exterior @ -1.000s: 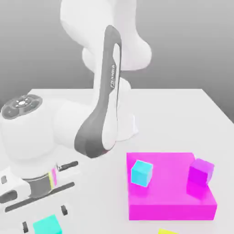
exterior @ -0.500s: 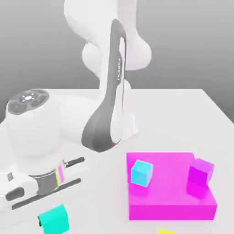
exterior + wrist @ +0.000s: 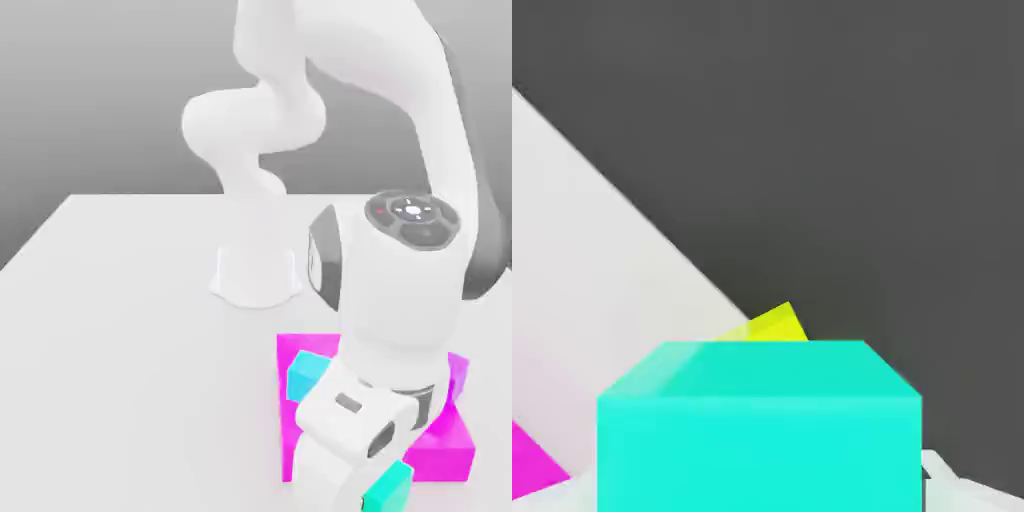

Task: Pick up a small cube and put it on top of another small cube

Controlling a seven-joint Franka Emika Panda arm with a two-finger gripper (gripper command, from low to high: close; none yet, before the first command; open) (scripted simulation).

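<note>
Pincer (image 3: 760, 492) gripping the turquoise cube (image 3: 760, 450), you should centre it over the yellow block (image 3: 780, 324), probably the target, before lowering gently.

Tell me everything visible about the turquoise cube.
The turquoise cube is plain and smooth-looking, with straight edges; in the hand view one face is brighter than its neighbor, which has a paler patch. It is held between the fingers of the gripper. The exterior view shows it partly hidden by the hand, overlapping the magenta block's near edge.
</note>
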